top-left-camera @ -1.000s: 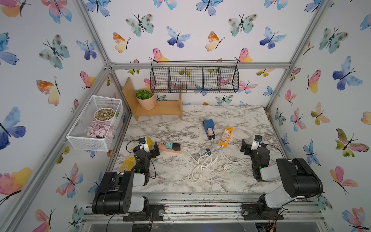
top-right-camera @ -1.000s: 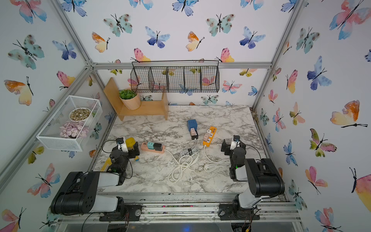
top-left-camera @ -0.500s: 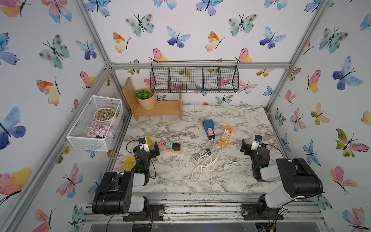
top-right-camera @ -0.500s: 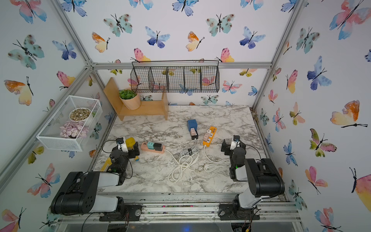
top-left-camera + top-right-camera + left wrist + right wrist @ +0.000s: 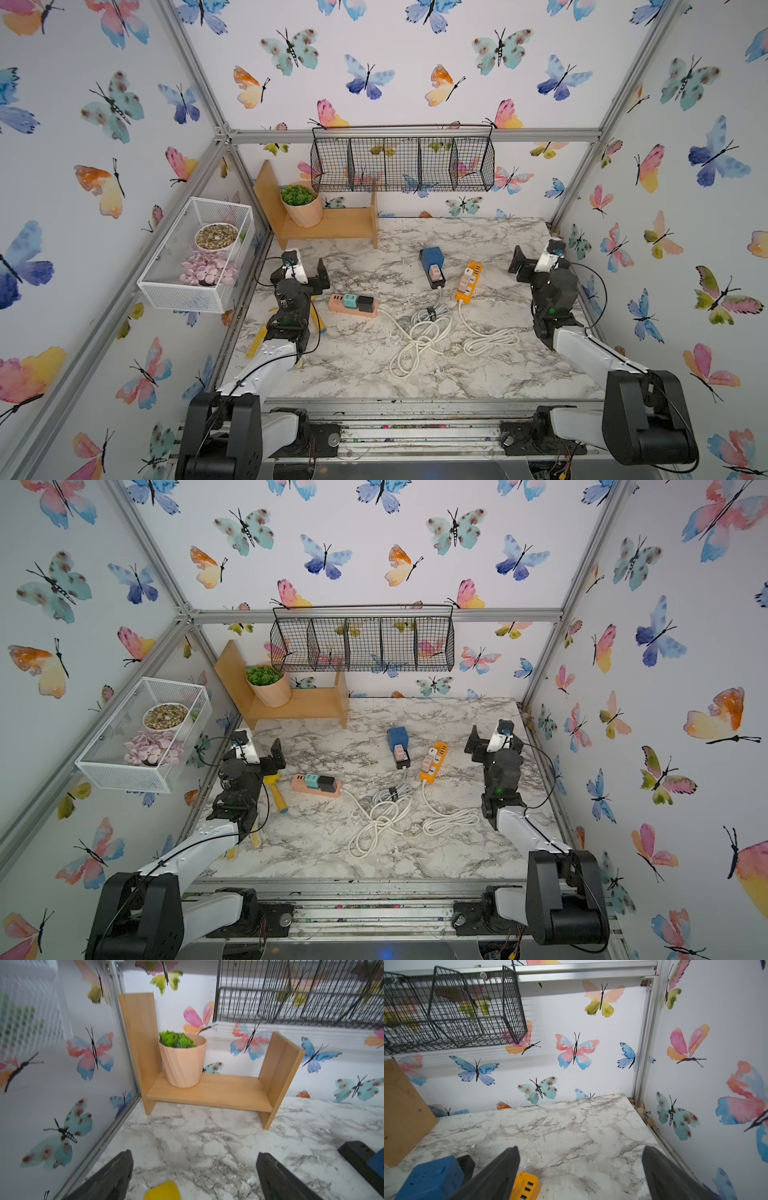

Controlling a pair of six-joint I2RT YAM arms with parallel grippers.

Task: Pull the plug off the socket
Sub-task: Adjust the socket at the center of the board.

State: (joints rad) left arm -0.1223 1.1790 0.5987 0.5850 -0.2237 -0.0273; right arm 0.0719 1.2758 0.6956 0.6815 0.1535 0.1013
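The left pincer (image 5: 307, 271) and right pincer (image 5: 535, 262) both hover empty, jaws apart, over the surface (image 5: 365, 374). Nearest the left one, the pink strip (image 5: 353, 306) carries a teal plug (image 5: 350, 300) and black plug (image 5: 365, 303), fully seated. Brace the strip, clamp one plug squarely, pull straight along its pins; the blue socket block (image 5: 431, 257) lies farther back.

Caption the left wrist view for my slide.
Open left gripper over marble table, facing a potted plant on a wooden shelf.

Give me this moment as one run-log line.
left gripper: open, empty, near pink power strip | right gripper: open, empty, near orange power strip | teal plug, black plug: seated, untouched
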